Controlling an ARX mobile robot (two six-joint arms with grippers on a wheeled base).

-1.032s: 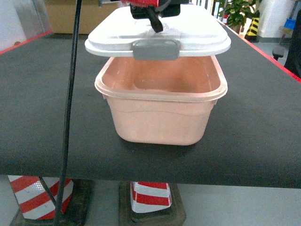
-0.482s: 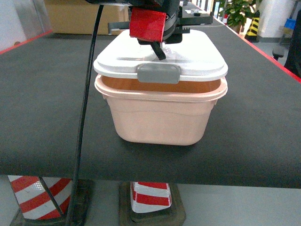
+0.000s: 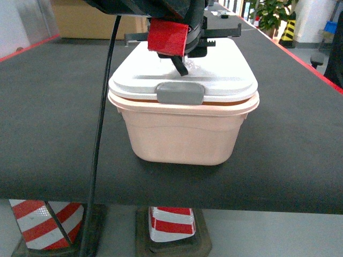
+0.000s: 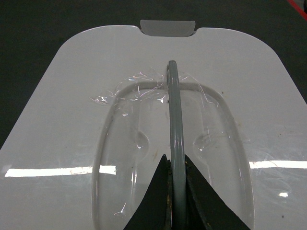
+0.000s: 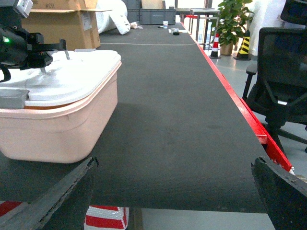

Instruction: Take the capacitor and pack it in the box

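Apparently the packing is nearly finished: the white lid (image 3: 185, 72) is sitting on the box (image 3: 183, 134) at the desk's (image 3: 43, 107) near edge, though a thin dark gap is showing along the front rim and the grey clip (image 3: 180, 93) is looking unlatched. No capacitor is visible; presumably it is lying inside. The left hand (image 4: 175, 165) is pinching the lid's raised grey handle (image 4: 174, 115) between nearly closed fingers. The right hand (image 5: 168, 201) is hanging wide open, empty, right of the box.

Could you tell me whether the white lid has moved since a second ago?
Yes. Held by its handle in the left gripper, the lid has come down onto the box; only a thin gap remains at the rim.
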